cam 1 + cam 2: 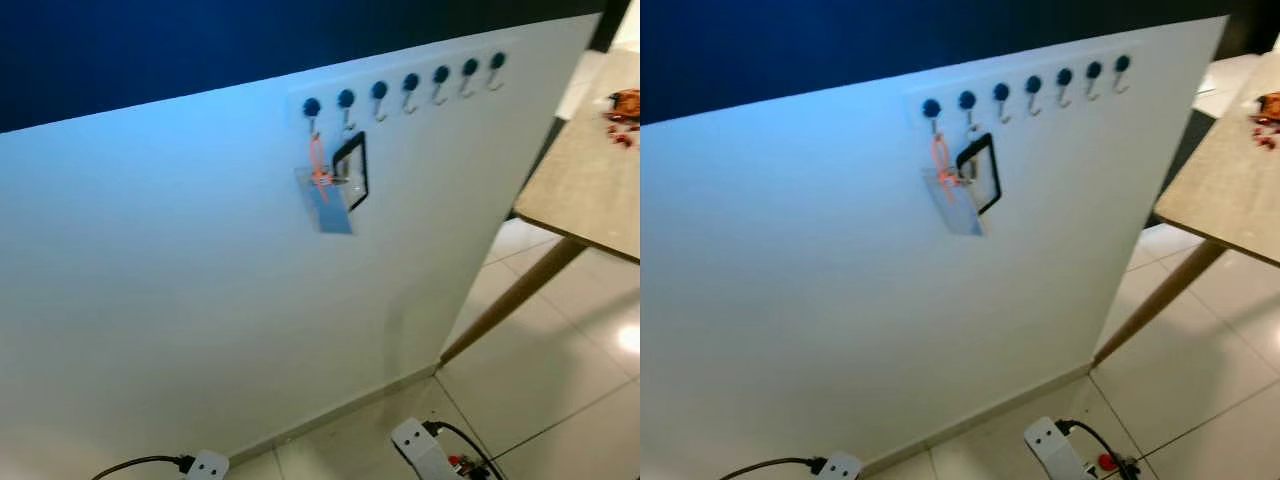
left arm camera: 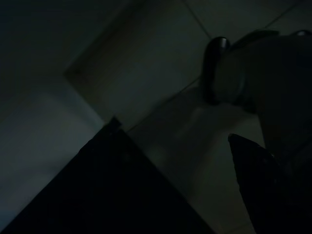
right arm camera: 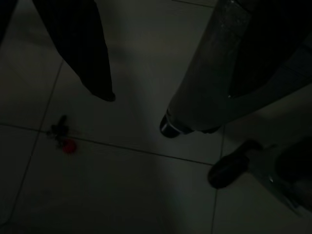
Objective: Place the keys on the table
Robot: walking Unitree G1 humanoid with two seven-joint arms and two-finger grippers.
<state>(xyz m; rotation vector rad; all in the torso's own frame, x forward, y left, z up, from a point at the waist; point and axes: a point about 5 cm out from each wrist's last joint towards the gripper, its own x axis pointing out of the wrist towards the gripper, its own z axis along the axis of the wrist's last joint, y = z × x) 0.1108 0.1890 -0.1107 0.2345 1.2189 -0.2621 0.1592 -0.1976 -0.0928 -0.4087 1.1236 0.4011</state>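
Right, straight ahead stands a tall white panel wall [image 1: 200, 300], and along its upper edge runs a row of seven dark blue round-headed hooks [image 1: 410, 82]. The keys [image 1: 325, 185] hang from the two leftmost hooks: an orange loop, a pale blue flat tag and a black rectangular frame-shaped fob, all dangling flat against the wall. Off to the right, the light wooden table with slanted legs [image 1: 585, 190] juts into view, well apart from the keys, with some small red and orange bits [image 1: 622, 108] lying at its far edge. Down over the pale tiled floor [image 1: 560, 390], at the bottom of the view, are two white parts of my own arms with black cables [image 1: 425, 448].

Both arms hang idle in deep shade. The right gripper [image 3: 58, 53] shows two dark fingers, spread apart, above the tiles, and a small red object [image 3: 68, 145] lies on the floor below it. The left gripper [image 2: 263, 190] is a dim black shape, its state impossible to tell.
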